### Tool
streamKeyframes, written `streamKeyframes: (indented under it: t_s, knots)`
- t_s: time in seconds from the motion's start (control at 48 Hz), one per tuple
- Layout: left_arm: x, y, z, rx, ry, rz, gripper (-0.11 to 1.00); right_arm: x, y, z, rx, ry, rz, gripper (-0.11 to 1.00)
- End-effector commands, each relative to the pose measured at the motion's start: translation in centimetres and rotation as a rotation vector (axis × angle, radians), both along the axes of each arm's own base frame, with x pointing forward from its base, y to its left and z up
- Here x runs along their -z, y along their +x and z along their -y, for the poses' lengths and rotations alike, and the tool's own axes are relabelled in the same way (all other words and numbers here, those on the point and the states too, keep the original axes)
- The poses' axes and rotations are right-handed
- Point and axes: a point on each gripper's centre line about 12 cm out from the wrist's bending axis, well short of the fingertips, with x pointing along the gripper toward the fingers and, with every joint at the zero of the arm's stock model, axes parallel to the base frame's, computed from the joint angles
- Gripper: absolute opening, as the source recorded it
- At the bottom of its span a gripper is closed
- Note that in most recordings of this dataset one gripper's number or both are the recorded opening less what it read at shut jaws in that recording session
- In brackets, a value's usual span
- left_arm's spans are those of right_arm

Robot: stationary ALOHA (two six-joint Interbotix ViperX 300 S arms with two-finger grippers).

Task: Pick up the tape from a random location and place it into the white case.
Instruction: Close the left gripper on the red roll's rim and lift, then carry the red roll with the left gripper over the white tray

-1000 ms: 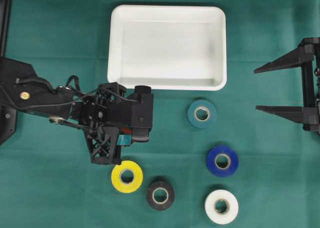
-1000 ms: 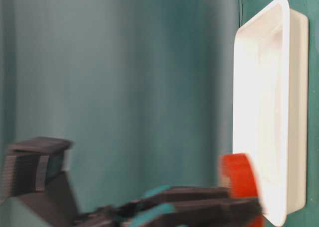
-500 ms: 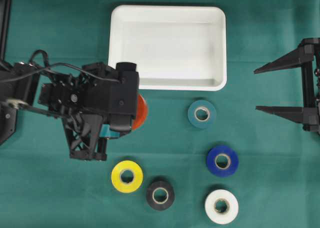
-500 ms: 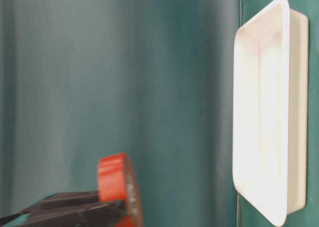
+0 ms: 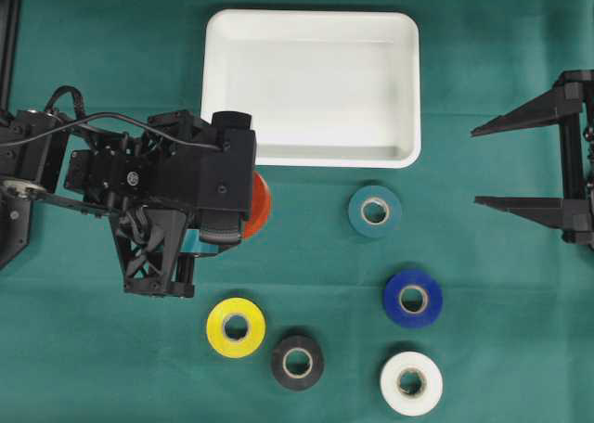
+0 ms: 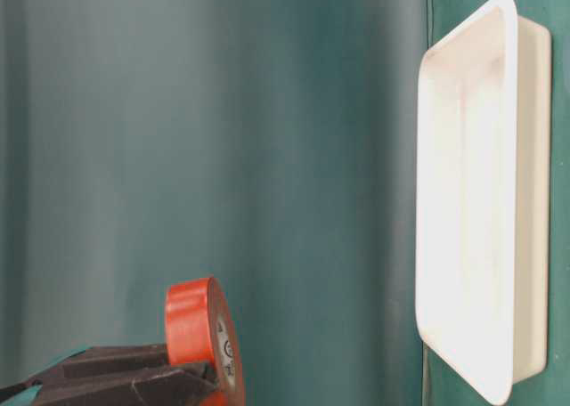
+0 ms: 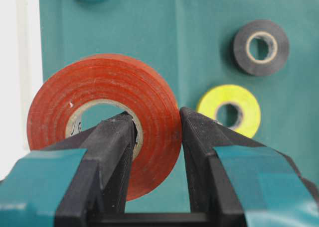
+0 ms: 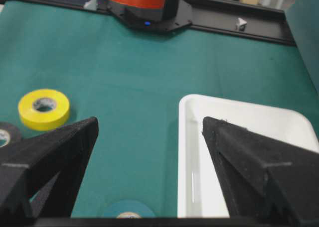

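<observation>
The left hand (image 7: pixel 155 137) is clamped on the red tape roll's (image 7: pixel 107 120) wall alone; a thin grip could twist loose before reaching the white case (image 5: pixel 311 87). The right hand (image 5: pixel 520 163) stands apart.

A dark green cloth (image 5: pixel 483 52) covers the worktop from edge to edge, lying mostly flat with a few faint creases and a straight fold line running across it. A black rail (image 8: pixel 239 30) borders the far edge in the right wrist view, and another black frame piece (image 5: pixel 9 33) runs along the left edge in the overhead view. Beyond the rail, blurred pale and tan shapes cannot be made out. The light is even and soft, with only faint shadows.
</observation>
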Motion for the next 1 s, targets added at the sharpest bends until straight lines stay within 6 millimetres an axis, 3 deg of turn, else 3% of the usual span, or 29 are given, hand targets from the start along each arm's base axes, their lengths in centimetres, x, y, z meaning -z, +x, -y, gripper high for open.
streamKeyframes:
  t_s: [0.0,0.667,0.834,0.98]
  knots:
    - [-1.7,-0.2,0.0,0.002,-0.004,0.051,0.24,-1.1,0.3,0.0,0.0,-0.002,0.026,0.9]
    - [-1.3,-0.1,-0.4,-0.01,-0.004,0.046,0.24,-1.1,0.3,0.0,0.0,-0.003,0.023,0.9]
    - [-0.6,0.2,-2.2,-0.061,0.0,0.034,0.24,-1.0,0.3,0.0,0.0,-0.003,0.021,0.9]
    - [-0.2,0.3,-5.0,-0.14,0.003,0.023,0.24,-1.0,0.3,0.0,0.001,-0.005,0.02,0.9]
